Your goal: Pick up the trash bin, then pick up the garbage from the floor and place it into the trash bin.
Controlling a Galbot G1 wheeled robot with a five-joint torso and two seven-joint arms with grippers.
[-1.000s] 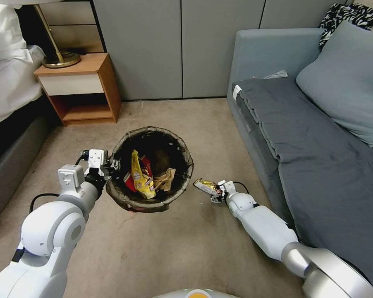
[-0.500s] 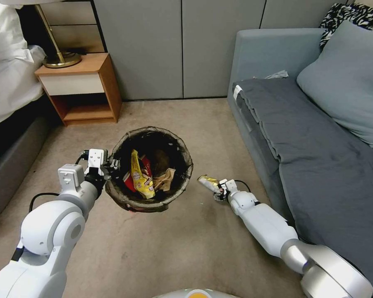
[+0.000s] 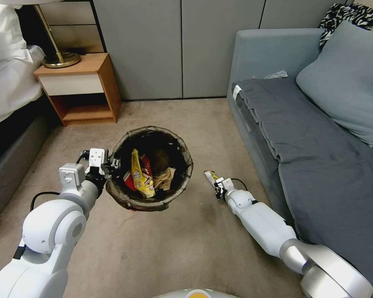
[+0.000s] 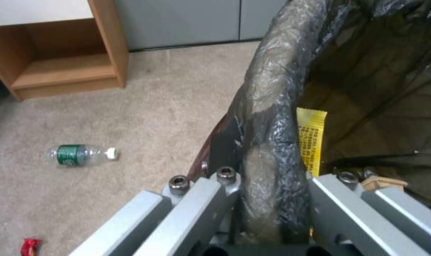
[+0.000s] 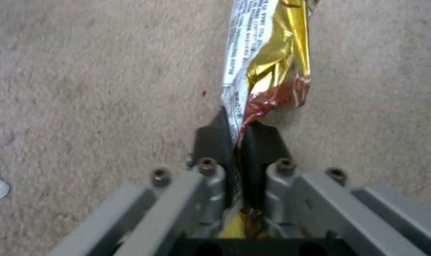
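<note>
gold-and-white wrapper (image 5: 267, 60), dark-lined trash bin (image 3: 150, 198), beige floor (image 3: 186, 248), zebra-striped throw (image 3: 348, 14)

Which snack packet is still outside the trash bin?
The gold-and-white foil packet pinched in the right hand, above the floor. The yellow packet already stands inside the trash bin, held by the left hand.

Landmark: round dark brown plastic trash bin with dark bag liner (image 3: 151, 198), mouth open, half-filled with wrappers. Right of it, a bare strip of beige carpet floor (image 3: 203, 136), closed off farther right by the grey-blue fabric sofa (image 3: 277, 136). Behind-left stands the wooden nightstand (image 3: 81, 89); bare carpet between.
</note>
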